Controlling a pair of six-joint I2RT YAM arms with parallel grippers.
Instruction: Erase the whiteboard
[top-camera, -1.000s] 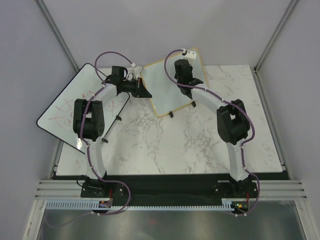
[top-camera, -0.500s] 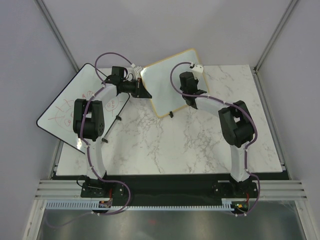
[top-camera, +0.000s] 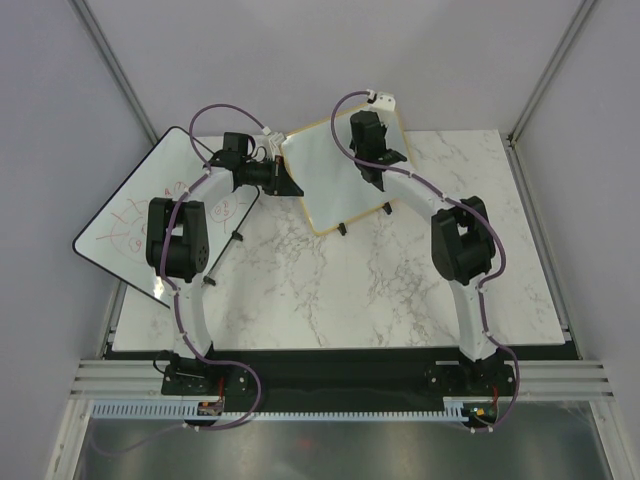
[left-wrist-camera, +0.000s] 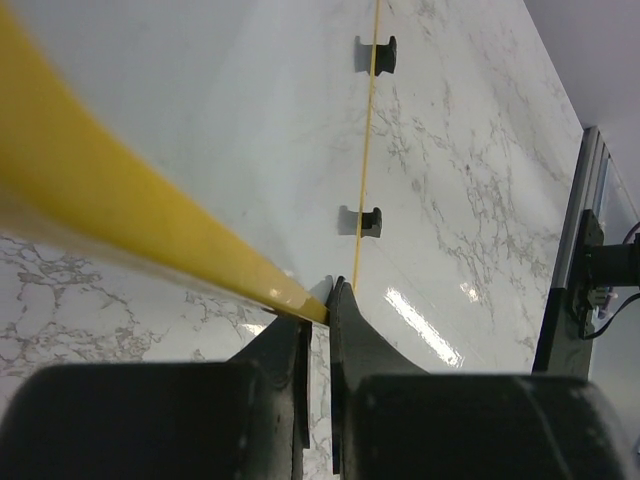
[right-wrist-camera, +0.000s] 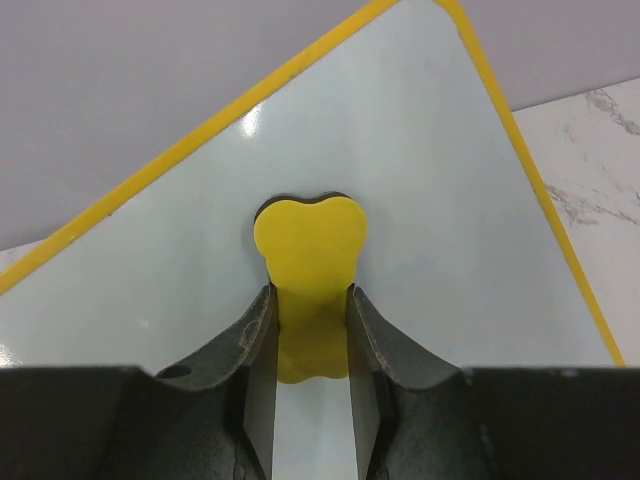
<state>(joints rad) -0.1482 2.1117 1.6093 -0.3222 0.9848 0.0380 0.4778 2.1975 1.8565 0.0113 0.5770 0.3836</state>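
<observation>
Left gripper (left-wrist-camera: 325, 290): pinched tight on the left frame edge of the board (top-camera: 322, 180).
Board: tilted at the far middle of the table (top-camera: 400, 290), long axis near-left to far-right.
Right gripper (right-wrist-camera: 308, 292): clamped on a yellow eraser (right-wrist-camera: 310, 235), pressed flat near the board's far right corner.
Next stroke: probably nearward, along the board.

No text, label, brand name or number can be read in any view. The only marks are red scribbles (top-camera: 128, 218) on the larger black-edged whiteboard (top-camera: 165, 165), loops and strokes in the top view. They are too small and loose to read as letters or digits.
</observation>
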